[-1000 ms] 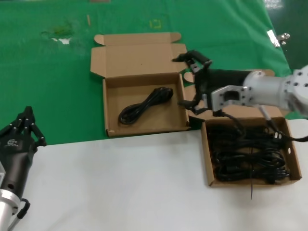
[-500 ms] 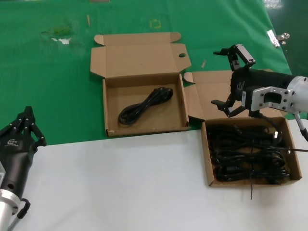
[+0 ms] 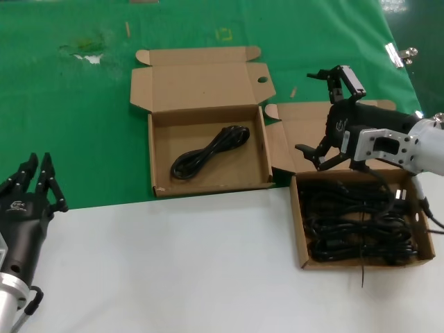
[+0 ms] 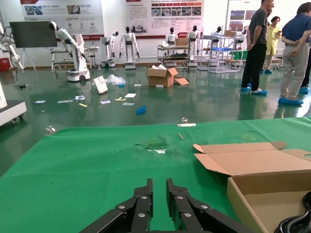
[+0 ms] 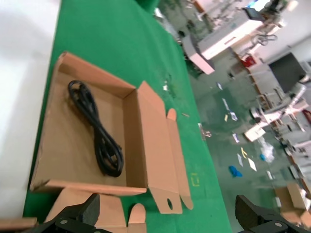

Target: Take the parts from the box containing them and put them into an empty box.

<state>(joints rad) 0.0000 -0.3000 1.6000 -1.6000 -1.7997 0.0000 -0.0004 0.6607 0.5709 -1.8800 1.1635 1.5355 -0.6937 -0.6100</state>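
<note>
The brown box with several black coiled cables stands at the right, its wall on the white surface. The other box stands at centre and holds one coiled cable. My right gripper is open and empty, hovering over the right box's lid, between the two boxes. The right wrist view shows its fingers spread wide, with the centre box and its cable beyond them. My left gripper is parked at the near left, its fingers a narrow gap apart.
A green cloth covers the far half of the table and a white surface the near half. A metal clip lies at the far right. The centre box's lid shows in the left wrist view.
My right gripper has moved right, from the centre box's right edge to over the right box's lid, still open and empty. My left gripper's fingertips have parted slightly.
</note>
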